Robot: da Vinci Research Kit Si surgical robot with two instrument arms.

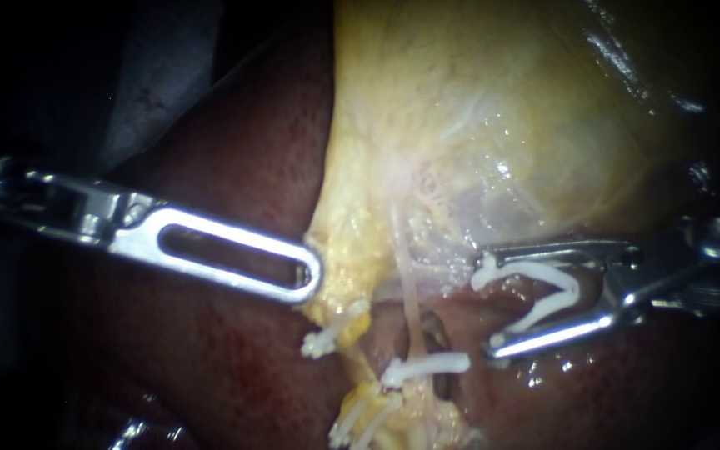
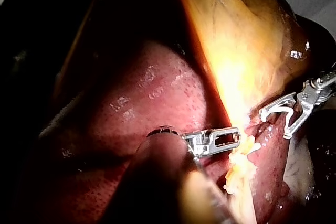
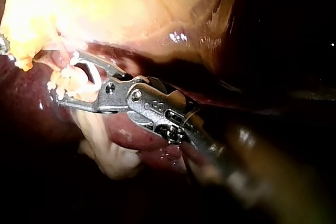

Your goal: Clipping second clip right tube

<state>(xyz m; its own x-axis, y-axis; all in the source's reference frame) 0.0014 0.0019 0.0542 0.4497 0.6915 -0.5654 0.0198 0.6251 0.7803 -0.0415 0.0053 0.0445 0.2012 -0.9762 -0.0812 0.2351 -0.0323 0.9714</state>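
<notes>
Right tube (image 1: 410,292): a thin, pale, glistening strand running down from the underside of the gallbladder toward the liver bed, seen in the endoscope view at centre. A closed white plastic clip (image 1: 427,365) lies across its lower part. To the view's right of the tube, near it but apart from it, stands the right instrument (image 1: 487,307), a slender metal shaft with two narrow jaws. The jaws are spread wide and carry a white V-shaped plastic clip (image 1: 531,268) between them, one leg against each jaw, its open end facing the tube. To the view's left, further white clips (image 1: 327,340) sit on a second yellow-coated strand. Above these, the left instrument (image 1: 312,275), with slotted steel jaws, is clamped on the yellow fatty tissue (image 1: 339,250) at the gallbladder's lower edge. The pale yellow, translucent gallbladder (image 1: 493,100) fills the upper field. The dark red liver (image 1: 235,167) lies behind and below.
</notes>
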